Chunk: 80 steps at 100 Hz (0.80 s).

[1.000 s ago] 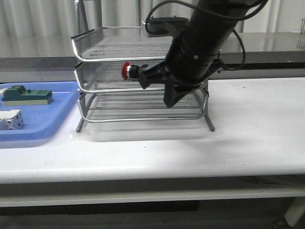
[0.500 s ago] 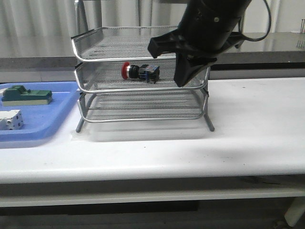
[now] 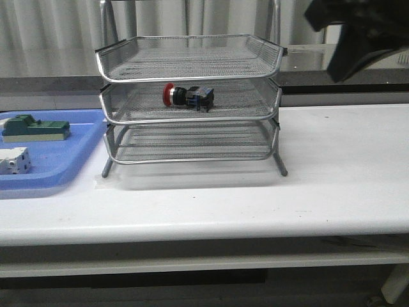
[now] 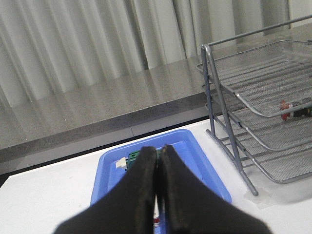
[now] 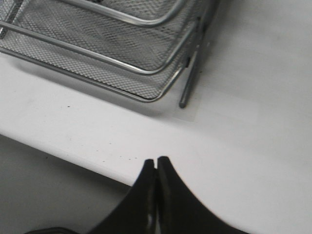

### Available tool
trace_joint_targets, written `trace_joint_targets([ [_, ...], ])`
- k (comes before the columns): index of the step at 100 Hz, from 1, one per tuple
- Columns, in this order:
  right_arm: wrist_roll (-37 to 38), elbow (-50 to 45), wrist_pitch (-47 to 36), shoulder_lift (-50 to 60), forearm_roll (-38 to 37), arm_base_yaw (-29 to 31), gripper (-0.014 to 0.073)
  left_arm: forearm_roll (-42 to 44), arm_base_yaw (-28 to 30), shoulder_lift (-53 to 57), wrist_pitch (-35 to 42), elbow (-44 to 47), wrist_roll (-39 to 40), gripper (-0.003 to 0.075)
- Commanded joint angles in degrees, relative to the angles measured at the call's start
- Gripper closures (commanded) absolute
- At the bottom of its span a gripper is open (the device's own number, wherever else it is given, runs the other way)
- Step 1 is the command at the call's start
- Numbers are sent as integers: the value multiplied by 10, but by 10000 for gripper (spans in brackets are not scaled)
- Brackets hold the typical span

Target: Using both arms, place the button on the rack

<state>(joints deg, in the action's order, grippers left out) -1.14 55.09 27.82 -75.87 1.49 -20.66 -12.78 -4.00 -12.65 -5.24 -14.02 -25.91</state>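
Observation:
The button (image 3: 187,96), red head to the left, lies on its side on the middle tier of the silver wire rack (image 3: 115,105); its red tip (image 4: 284,108) also shows in the left wrist view. My right gripper (image 5: 156,160) is shut and empty, high above the table's front edge, off the rack's corner leg (image 5: 187,83). In the front view only a dark part of the right arm (image 3: 358,29) shows at the top right. My left gripper (image 4: 159,148) is shut and empty above the blue tray (image 4: 204,161), left of the rack (image 4: 229,117).
The flat blue tray (image 3: 70,160) lies left of the rack with a green block part (image 3: 35,128) and a white block part (image 3: 14,160) in it. White table (image 3: 332,166) extends to the right of the rack. A grey ledge runs behind.
The right arm has let go of the button on the middle tier and pulled back up and to the right. The button stays on the rack.

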Motion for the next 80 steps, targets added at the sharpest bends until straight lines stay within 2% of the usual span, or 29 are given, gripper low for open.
trace_joint_targets([
  [1, -3, -26, -54, 73, -4, 21, 650, -7, 1, -5, 46, -16, 5, 741],
  [51, -3, -222, -68, 404, -4, 112, 650, -7, 1, -5, 46, -16, 5, 741],
  [80, -4, -253, -45, 535, -5, 128, 650, -7, 1, -5, 46, -16, 5, 741],
])
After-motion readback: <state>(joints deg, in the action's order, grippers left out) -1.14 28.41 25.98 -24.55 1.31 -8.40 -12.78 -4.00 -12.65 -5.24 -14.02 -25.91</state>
